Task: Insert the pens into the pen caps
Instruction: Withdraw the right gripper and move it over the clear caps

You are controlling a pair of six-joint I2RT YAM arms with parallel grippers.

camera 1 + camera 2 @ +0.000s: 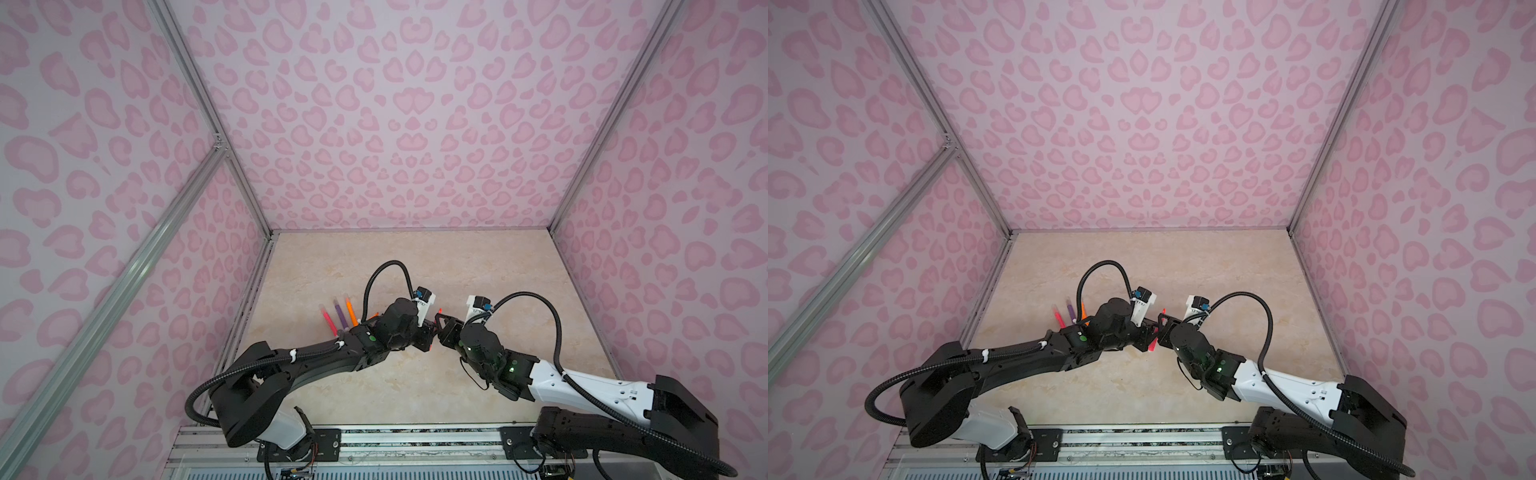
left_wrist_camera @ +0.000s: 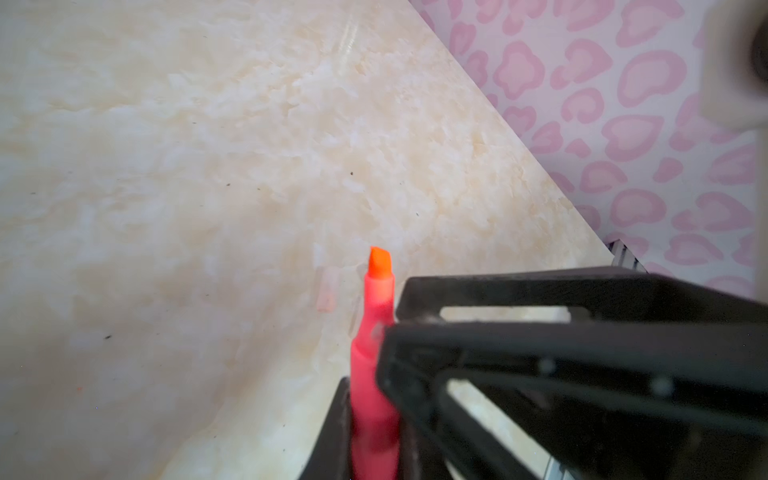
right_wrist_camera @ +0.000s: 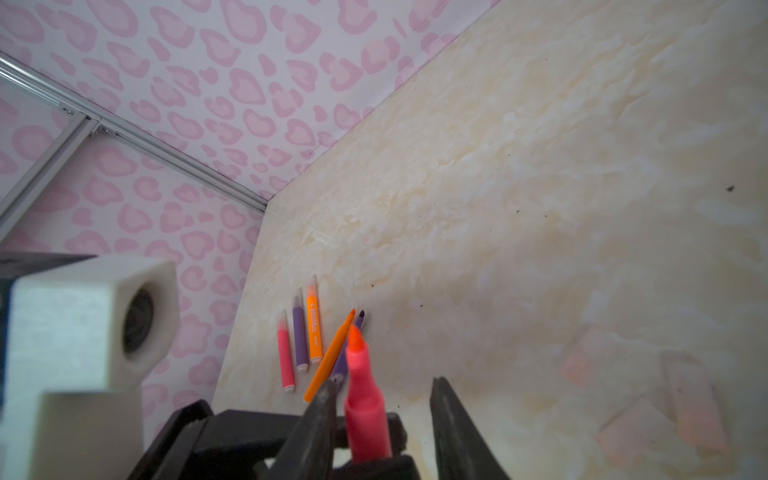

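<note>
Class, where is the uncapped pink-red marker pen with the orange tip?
The pink-red marker pen is mid-table in both top views, held by the left gripper between the right gripper's open jaws, right of the pens lying flat.

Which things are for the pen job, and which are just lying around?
For the job: held pink pen; capped pink pen; capped purple pen; capped orange pen; loose orange pen; loose purple pen; clear caps.
Just there: spotty walls; metal rail.
</note>
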